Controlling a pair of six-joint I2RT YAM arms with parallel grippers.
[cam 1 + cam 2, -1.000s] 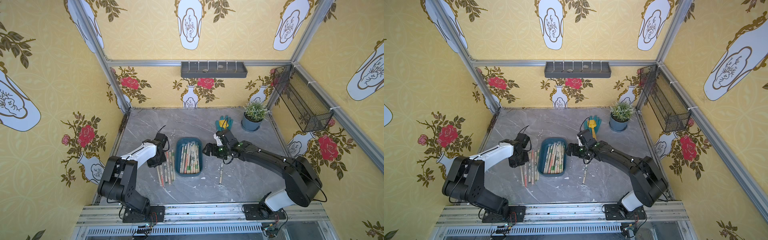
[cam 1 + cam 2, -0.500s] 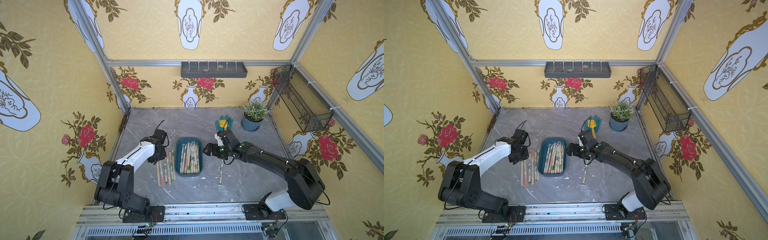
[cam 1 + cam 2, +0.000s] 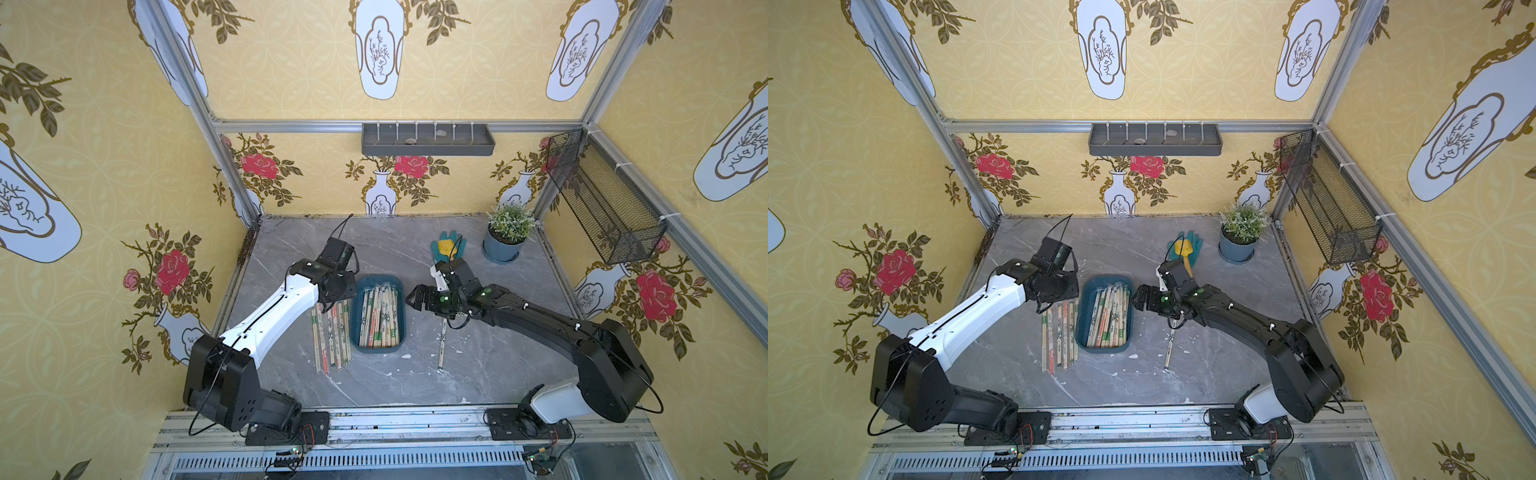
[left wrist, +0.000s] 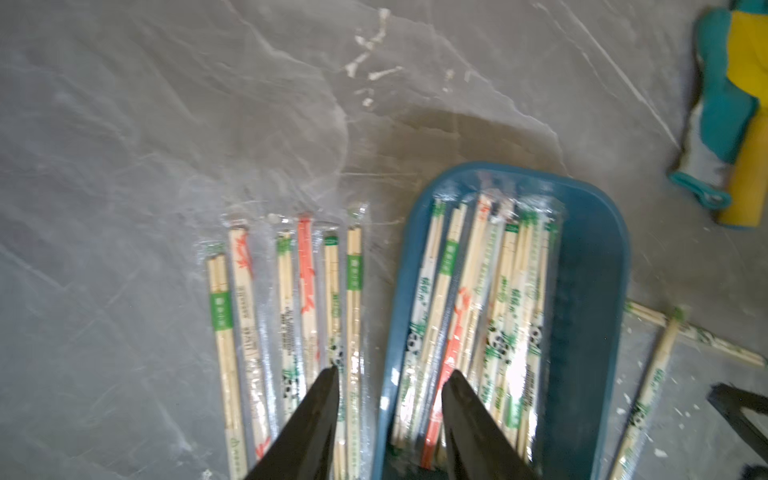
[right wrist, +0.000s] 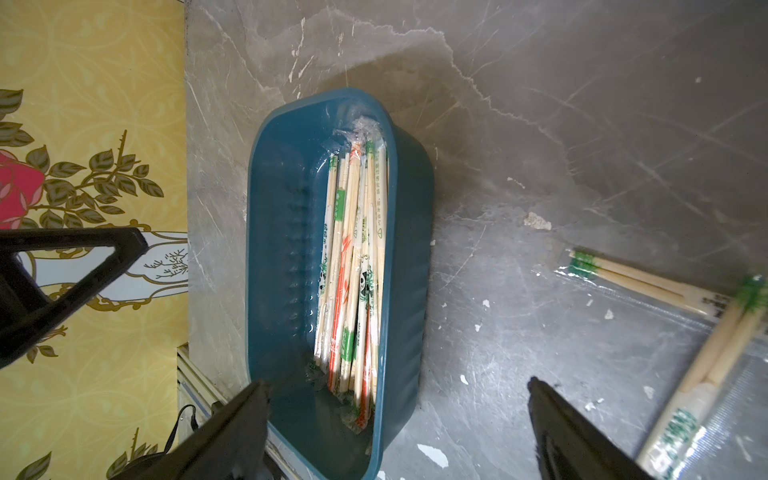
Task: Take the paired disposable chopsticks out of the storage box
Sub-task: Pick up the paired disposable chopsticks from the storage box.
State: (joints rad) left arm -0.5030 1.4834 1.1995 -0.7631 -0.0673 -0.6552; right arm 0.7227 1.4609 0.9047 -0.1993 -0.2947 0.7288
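Evidently to share the unloading, the left pincer [image 4: 392, 372] hangs apart and empty by the storage box [image 4: 590, 291] of paired disposable chopsticks [image 4: 478, 311], the right pincer [image 5: 397, 382] wide apart opposite.

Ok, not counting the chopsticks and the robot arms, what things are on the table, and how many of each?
Storage box: 1
Plant pot: 1
Teal glove: 1
Yellow shovel: 1
Total: 4

The box [image 3: 376, 348] sits mid-table [image 3: 498, 365], chopsticks [image 3: 380, 311] lying lengthwise inside; a row of pairs [image 3: 330, 332] lies just left of it; loose pairs [image 3: 442, 349] lie right; a glove [image 3: 438, 248] and plant pot [image 3: 502, 248] sit behind, rightward.
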